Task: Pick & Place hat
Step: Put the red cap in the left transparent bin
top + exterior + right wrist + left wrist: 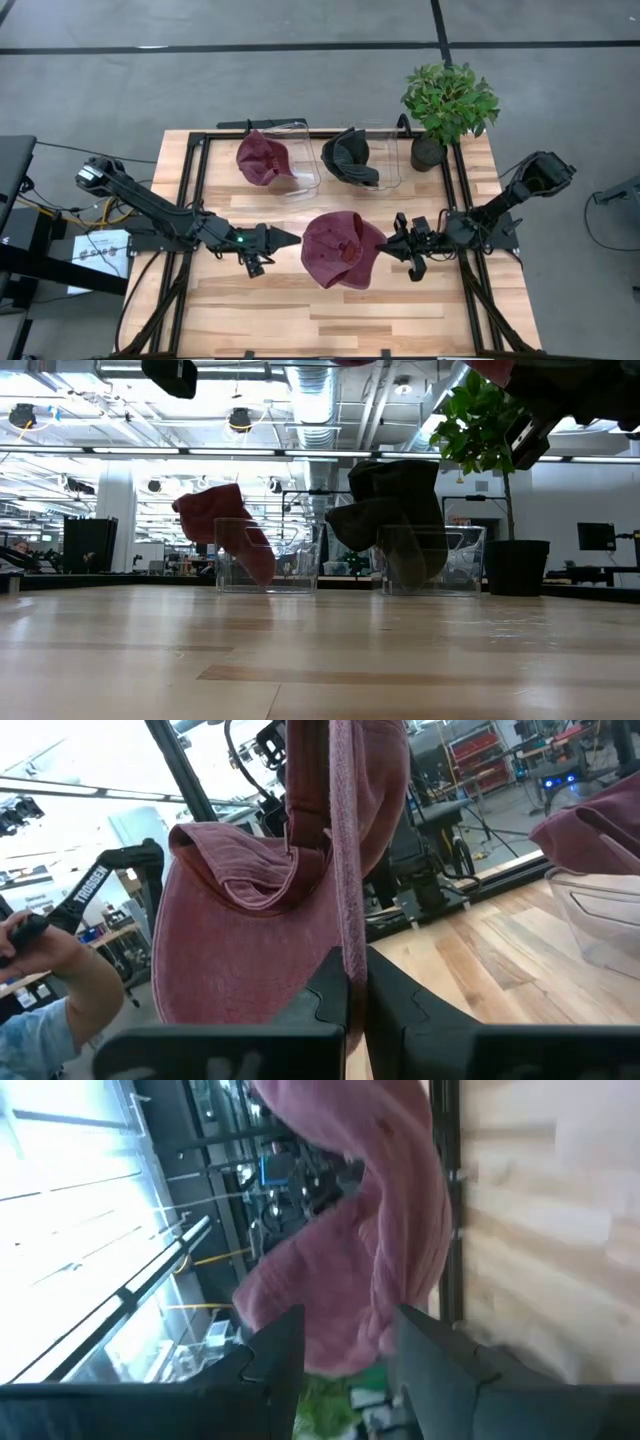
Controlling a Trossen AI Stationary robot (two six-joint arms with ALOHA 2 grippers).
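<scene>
High view: maroon corduroy cap (pixel 341 250) hangs above centre of wooden desk (pixel 420 320), between both arms. Right gripper (pixel 390 246) clamped together on cap's edge, fabric draping down. Left gripper (pixel 292 238) just beside cap's other side, fingers (pixel 275 1355) apart, not gripping. Behind: second maroon cap (pixel 262 158) and dark grey cap (pixel 349 157), each draped in clear plastic bin; potted green plant (pixel 447 105) at desk corner.

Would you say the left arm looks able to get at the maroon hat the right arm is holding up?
Probably yes: the left gripper sits beside the maroon hat, jaws open, nothing between them. The right gripper holds its far edge.
</scene>
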